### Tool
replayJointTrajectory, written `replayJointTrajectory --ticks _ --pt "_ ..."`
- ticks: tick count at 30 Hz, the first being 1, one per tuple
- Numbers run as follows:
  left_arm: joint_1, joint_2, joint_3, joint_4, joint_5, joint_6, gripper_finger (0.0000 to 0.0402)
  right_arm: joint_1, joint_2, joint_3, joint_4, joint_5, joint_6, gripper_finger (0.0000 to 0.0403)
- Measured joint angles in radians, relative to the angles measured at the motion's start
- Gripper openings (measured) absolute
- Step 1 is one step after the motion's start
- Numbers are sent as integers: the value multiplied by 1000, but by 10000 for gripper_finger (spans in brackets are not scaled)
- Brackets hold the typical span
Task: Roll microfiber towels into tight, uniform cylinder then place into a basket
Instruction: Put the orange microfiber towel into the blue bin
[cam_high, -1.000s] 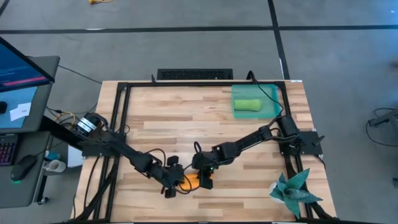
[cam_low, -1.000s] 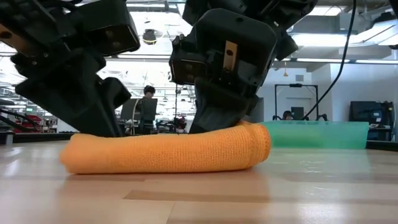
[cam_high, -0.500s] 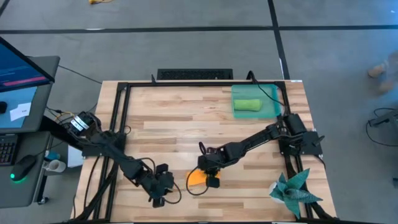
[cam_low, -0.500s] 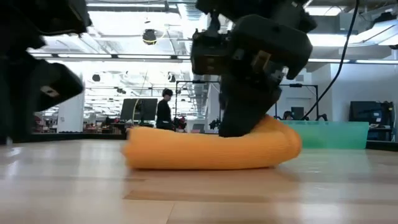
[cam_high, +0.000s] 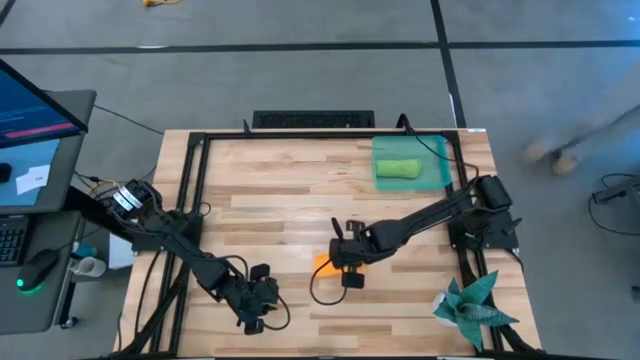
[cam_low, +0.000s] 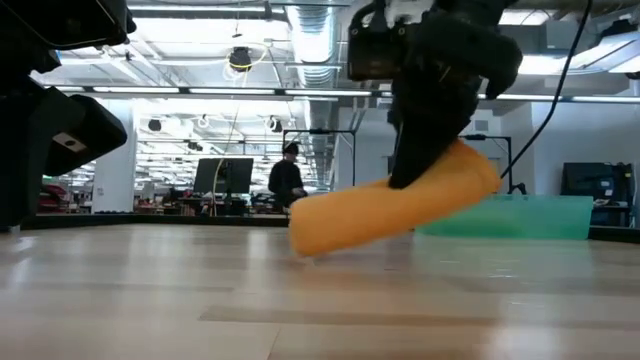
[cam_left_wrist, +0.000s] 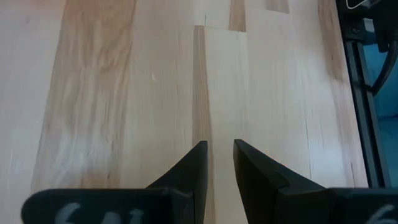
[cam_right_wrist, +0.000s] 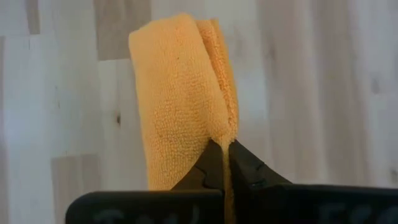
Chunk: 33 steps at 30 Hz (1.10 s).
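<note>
The orange microfiber towel (cam_high: 326, 263), rolled into a cylinder (cam_low: 380, 215), hangs tilted from my right gripper (cam_high: 348, 272), which is shut on it near the table's middle front. My left gripper (cam_high: 258, 305) stands to the left near the front edge. Its fingers (cam_left_wrist: 219, 149) stand slightly apart over bare wood with nothing between them. The lime green towel (cam_high: 397, 169) lies rolled inside the basket (cam_high: 440, 150) at the far right. My right gripper pinches a thin lip of the orange roll's outer layer (cam_right_wrist: 225, 142) between its two fingers, near the middle of the roll. The fingers come from above, pointing steeply down. The held part is raised (cam_low: 470, 170). The roll slants down to its low end (cam_low: 305, 240), at or just above the table.
A dark teal spiky plant stands at the near right corner. Black frame rails (cam_high: 195, 200) run along the table's edges. Bare wood lies between the roll and the basket (cam_low: 520, 215). A person (cam_low: 290, 180) stands far off in the room behind.
My left gripper has drawn away from the orange roll's end toward the table's left edge and then kept still. My right gripper has risen and gone toward the far right, tipping steeper. The roll's held part has come up off the table, so the roll now slants.
</note>
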Motion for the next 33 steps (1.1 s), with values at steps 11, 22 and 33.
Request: replayJointTrajectory --ticks 11,22,33 --pt "0 0 1 1 0 1 67 -73 -160 2 -188 88 -48 13" --pt "0 0 1 3 -2 18 68 -264 -469 -87 -368 228 -102 13" --pt "53 -1 1 55 -22 111 68 -598 -831 -349 -315 219 -280 13"
